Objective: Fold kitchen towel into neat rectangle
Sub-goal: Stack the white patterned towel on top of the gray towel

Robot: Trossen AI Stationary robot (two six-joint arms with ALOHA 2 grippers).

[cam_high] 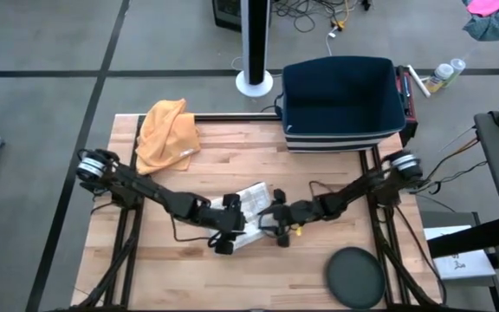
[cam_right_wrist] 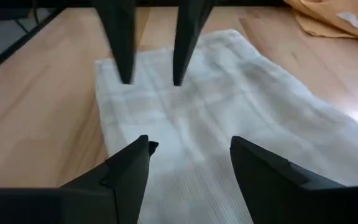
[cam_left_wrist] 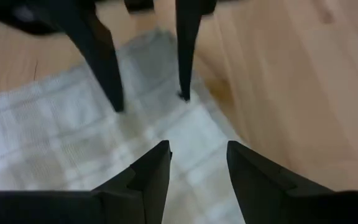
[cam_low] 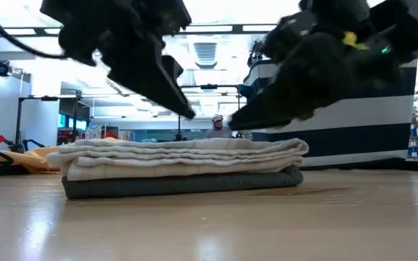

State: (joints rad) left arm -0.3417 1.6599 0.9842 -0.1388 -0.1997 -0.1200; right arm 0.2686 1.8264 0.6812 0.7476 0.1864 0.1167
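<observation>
Nearest the front edge of the worktop (cam_high: 189, 286), toward its right corner, a dark round disc (cam_high: 355, 276) is seen lying flat, well apart from the work. Further in, near the middle of the worktop, the kitchen towel (cam_low: 180, 163) is found folded into a compact, layered stack; in the low view its sides look roughly parallel and its edges fairly even, with a darker band at the bottom. A neat rectangle appears to have been largely achieved, so the task is judged to be at or near its end, with only minor squaring of edges and clearing of the arms possibly left.

The left end effector (cam_high: 224, 239) is held just above the towel's left portion, its fingers parted and nothing gripped. The right end effector (cam_high: 281, 232) is poised above the towel's right end, fingers likewise spread and empty. In the low view both are seen clear of the cloth, not touching it.

Toward the far left corner, an orange cloth (cam_high: 165, 132) is seen crumpled. At the far right, a dark blue bin (cam_high: 343, 104) overhangs the far edge.
</observation>
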